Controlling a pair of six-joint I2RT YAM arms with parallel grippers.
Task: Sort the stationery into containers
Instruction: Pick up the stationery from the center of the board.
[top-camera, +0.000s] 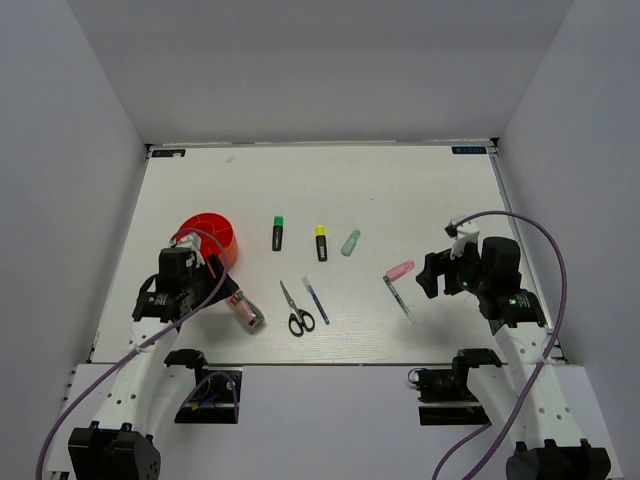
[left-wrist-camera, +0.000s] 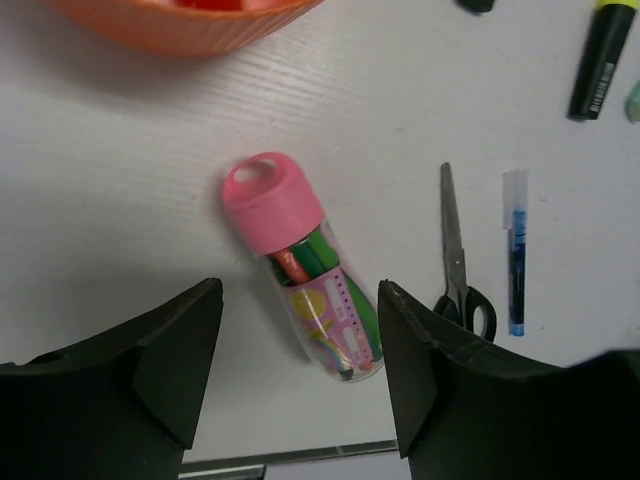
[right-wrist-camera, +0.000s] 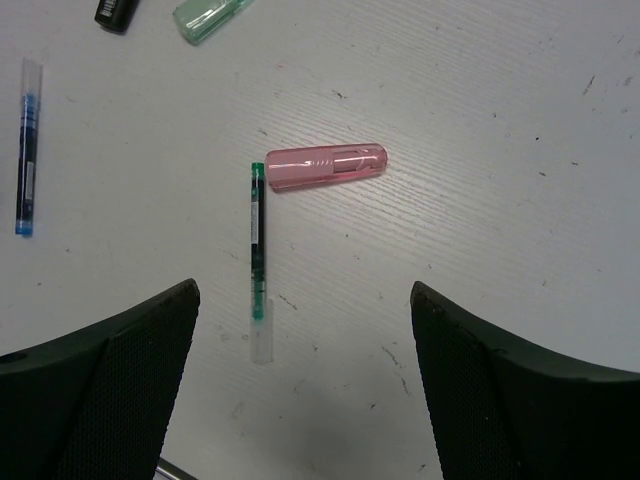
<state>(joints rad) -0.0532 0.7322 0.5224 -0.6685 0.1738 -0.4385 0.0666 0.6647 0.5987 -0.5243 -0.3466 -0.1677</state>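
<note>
Your left gripper gapes over the pink-capped clear plastic tube by the near edge; right gripper gapes too.

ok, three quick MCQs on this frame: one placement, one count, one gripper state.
1. What lies right beside the scissors? A. blue pen B. pink highlighter C. cup
2. How many black markers are on the table? A. one B. two C. four
3. The right gripper is: A. shut on the clear pen B. open and empty C. out of view

Key: 1 A, they lie side by side. 2 B, one green cap, one yellow cap. 3 B, fingers apart above the pink highlighter and clear pen, touching neither.
</note>
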